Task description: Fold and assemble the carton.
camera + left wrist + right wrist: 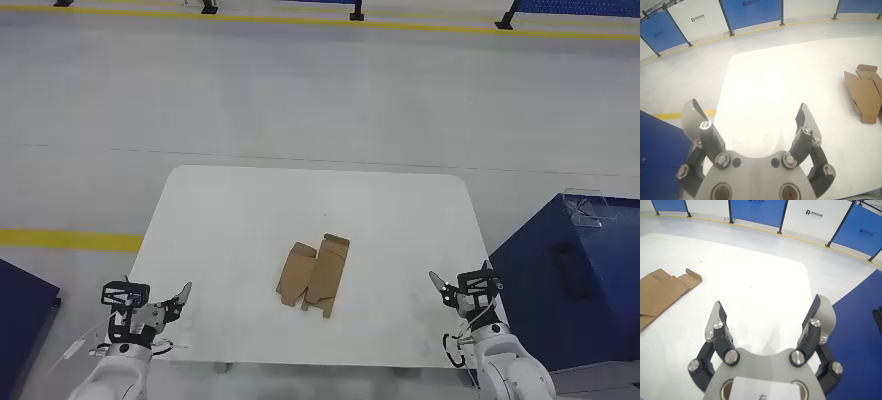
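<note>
A flat, unfolded brown carton (314, 274) lies near the middle of the white table (230, 215), its flaps spread out. The left wrist view has the carton (865, 93) off to the side, and in the right wrist view the carton (660, 292) also lies well away. My left gripper (146, 294) hovers at the table's near left corner, open and empty (747, 108). My right gripper (460, 278) hangs at the near right edge, likewise open with nothing between its fingers (767, 301).
A dark blue box (575, 290) stands right of the table, with another blue block (20, 310) at the lower left. Blue and white partition panels (757, 211) line the far floor beyond a yellow line.
</note>
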{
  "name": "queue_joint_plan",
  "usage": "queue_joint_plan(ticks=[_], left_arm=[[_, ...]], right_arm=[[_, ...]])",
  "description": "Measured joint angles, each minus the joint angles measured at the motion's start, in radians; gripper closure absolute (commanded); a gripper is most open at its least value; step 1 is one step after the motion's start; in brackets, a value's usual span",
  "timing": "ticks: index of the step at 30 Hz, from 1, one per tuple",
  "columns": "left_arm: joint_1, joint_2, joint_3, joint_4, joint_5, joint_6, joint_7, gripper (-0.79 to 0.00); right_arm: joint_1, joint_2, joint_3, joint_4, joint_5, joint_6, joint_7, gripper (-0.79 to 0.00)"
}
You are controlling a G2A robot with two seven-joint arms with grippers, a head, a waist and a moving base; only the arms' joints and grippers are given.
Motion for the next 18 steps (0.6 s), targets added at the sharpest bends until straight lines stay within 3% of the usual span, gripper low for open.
queue_joint_plan(ticks=[3, 6, 10, 12, 15, 18], left_arm=[[-0.014, -0.001, 0.018, -0.012, 0.036, 0.004, -0.013, -0.785], [-0.087, -0.007, 0.058, -0.047, -0.008, -0.044, -0.139, -0.785], [-0.221, -0.012, 0.08, -0.087, -0.368, -0.164, -0.42, -0.785], [-0.292, -0.014, 0.095, -0.074, -0.533, -0.173, -0.562, -0.785], [-0.432, -0.017, 0.147, 0.001, -0.781, -0.174, -0.806, -0.785], [-0.579, -0.024, 0.218, 0.134, -0.986, -0.166, -1.017, -0.785]], right_arm=[[0.0, 0.0, 0.0, 0.0, 0.0, 0.0, 0.0, -0.785], [0.0, 0.0, 0.0, 0.0, 0.0, 0.0, 0.0, -0.785], [0.0, 0.0, 0.0, 0.0, 0.0, 0.0, 0.0, -0.785], [0.0, 0.0, 0.0, 0.0, 0.0, 0.0, 0.0, -0.785], [0.0, 0.0, 0.0, 0.0, 0.0, 0.0, 0.0, -0.785], [0.0, 0.0, 0.0, 0.0, 0.0, 0.0, 0.0, -0.785]])
